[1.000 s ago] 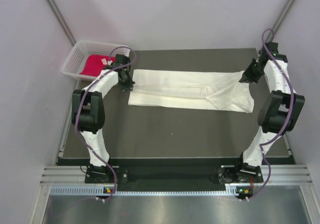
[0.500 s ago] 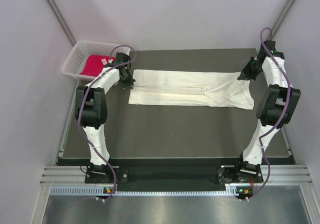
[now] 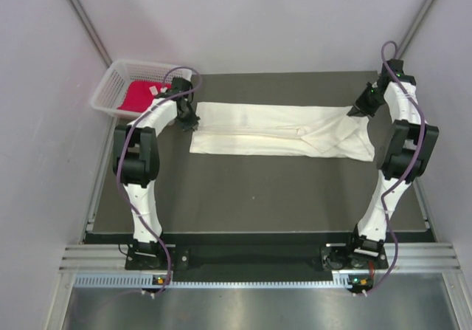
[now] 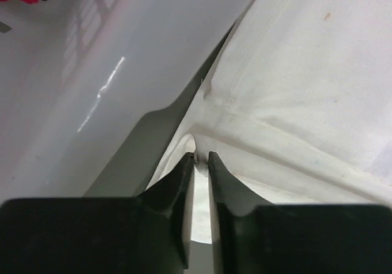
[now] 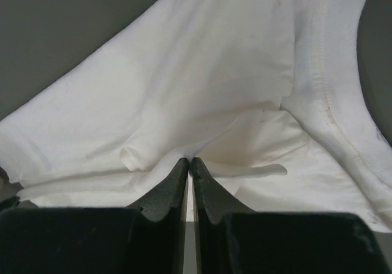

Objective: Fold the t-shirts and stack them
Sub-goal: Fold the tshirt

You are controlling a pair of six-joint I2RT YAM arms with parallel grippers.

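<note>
Left hand (image 3: pixel 188 119) sits just beside the basket (image 3: pixel 102 94) in the overhead view, at the basket end of the cream t-shirt (image 3: pixel 273 131). That shirt lies on the counter (image 3: pixel 258 190) as a long band, already folded lengthwise. Its long axis runs straight away from the basket to the right hand (image 3: pixel 359 112) at the far end. The red t-shirt (image 3: pixel 139 95) lies inside the basket. Each hand has one end, so neither is nearer to the whole shirt. I judge the next fold depends on carrying one end along that axis onto the other.

From the left wrist, I see the left hand (image 4: pixel 201 157) narrowed to a slit with a pinch of cream t-shirt (image 4: pixel 306 72) edge caught between the tips. The cloth spreads ahead and to the right.

From the right wrist, the right hand (image 5: pixel 190 162) has its tips all but touching, nipping a small ridge of the cream t-shirt (image 5: pixel 202 72). The cloth fans away ahead of it, and a stitched hem runs down the right side.
</note>
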